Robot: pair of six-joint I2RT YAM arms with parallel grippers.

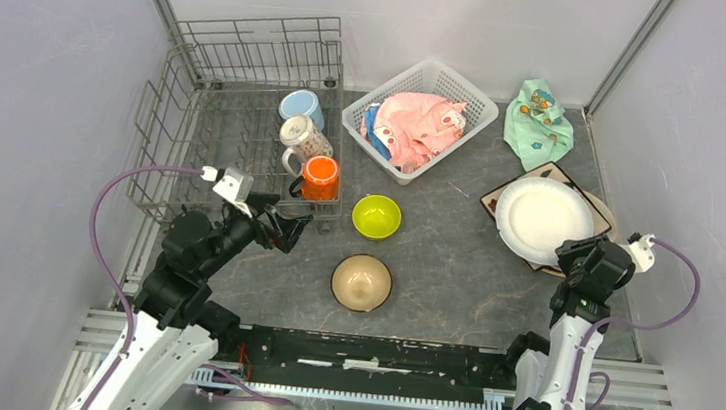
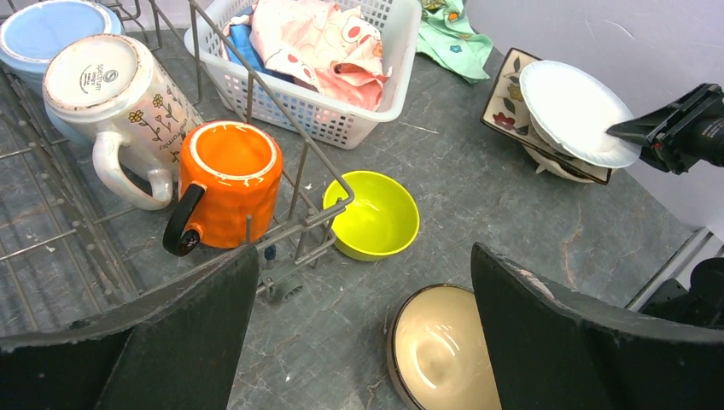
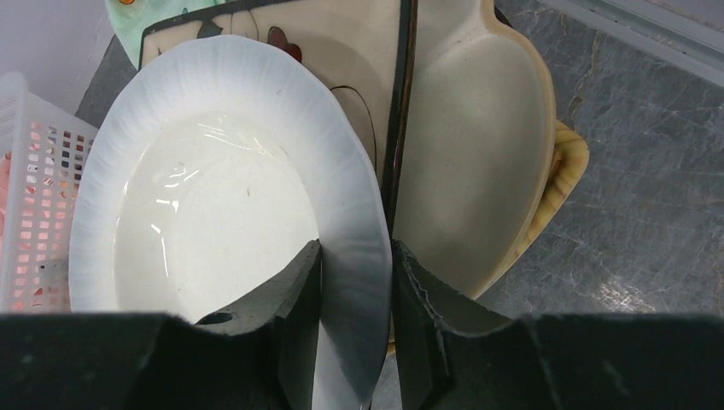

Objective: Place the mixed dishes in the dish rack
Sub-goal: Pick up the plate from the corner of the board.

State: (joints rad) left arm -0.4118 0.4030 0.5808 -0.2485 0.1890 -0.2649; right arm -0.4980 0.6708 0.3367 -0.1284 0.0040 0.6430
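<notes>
The grey wire dish rack [image 1: 171, 121] at the back left holds a light-blue mug [image 1: 300, 107], a white patterned mug [image 1: 302, 139] and an orange mug [image 1: 320, 178]. A lime-green bowl [image 1: 376, 216] and a tan bowl [image 1: 362, 282] sit on the table. My left gripper [image 1: 299, 227] is open and empty, by the rack's near right corner; the tan bowl [image 2: 444, 350] lies below its fingers. My right gripper [image 3: 356, 282] is shut on the rim of the white plate [image 3: 213, 196], tilted over the dark-rimmed cream square plate [image 3: 341, 51] and the cream divided plate [image 3: 478, 145].
A white plastic lattice basket [image 1: 429, 79] with a pink cloth [image 1: 417, 125] stands at the back middle. A mint-green patterned cloth [image 1: 540, 122] lies at the back right. Grey walls stand close on both sides.
</notes>
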